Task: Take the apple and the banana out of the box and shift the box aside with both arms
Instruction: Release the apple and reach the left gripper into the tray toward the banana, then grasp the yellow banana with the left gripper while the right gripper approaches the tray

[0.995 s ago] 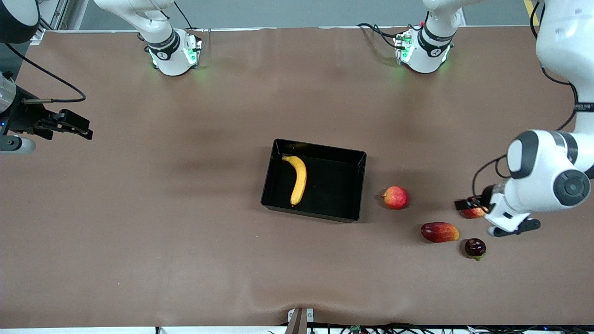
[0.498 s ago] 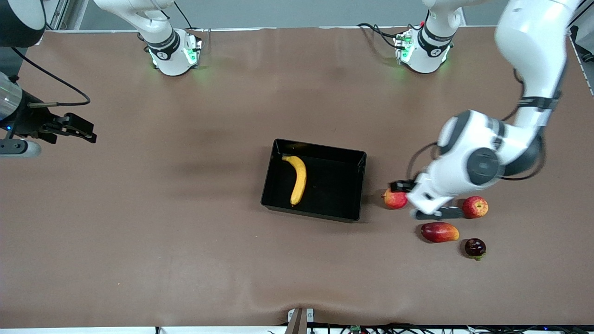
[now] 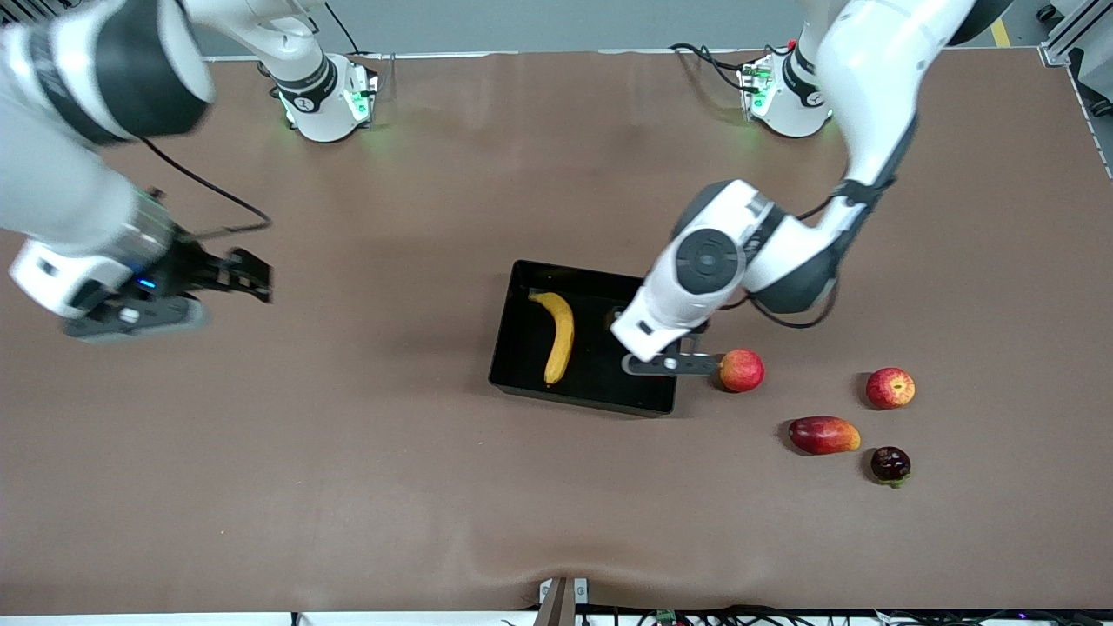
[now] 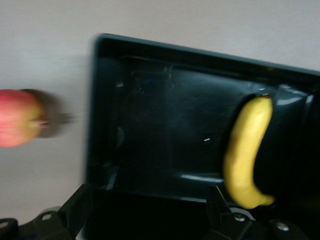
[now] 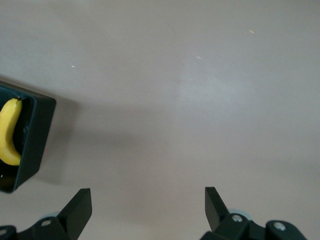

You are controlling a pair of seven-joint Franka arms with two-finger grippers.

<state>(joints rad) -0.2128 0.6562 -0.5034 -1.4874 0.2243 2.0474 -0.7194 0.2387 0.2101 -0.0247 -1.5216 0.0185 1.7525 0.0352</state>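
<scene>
The black tray (image 3: 584,400) lies mid-table with the yellow banana (image 3: 559,335) inside it. My left gripper (image 3: 648,341) is open and empty, over the tray's end toward the left arm. Its wrist view shows the tray (image 4: 95,100), the banana (image 4: 247,150) and the pinkish-red fruit (image 4: 17,125). The red apple with yellow streaks (image 3: 890,388) sits on the table toward the left arm's end. My right gripper (image 3: 217,291) is open and empty over bare table toward the right arm's end. Its wrist view (image 5: 147,205) catches the tray (image 5: 35,135) and banana (image 5: 9,130) at its edge.
A pinkish-red round fruit with a nub (image 3: 741,370) lies just beside the tray, close to one left finger. An oval dark-red mango (image 3: 823,435) and a small dark fruit (image 3: 890,464) lie nearer the front camera than the apple.
My left arm swept from beside the apple, past the pinkish fruit, to over the tray, holding nothing. My right arm moved in toward the tray. The fruits did not move.
</scene>
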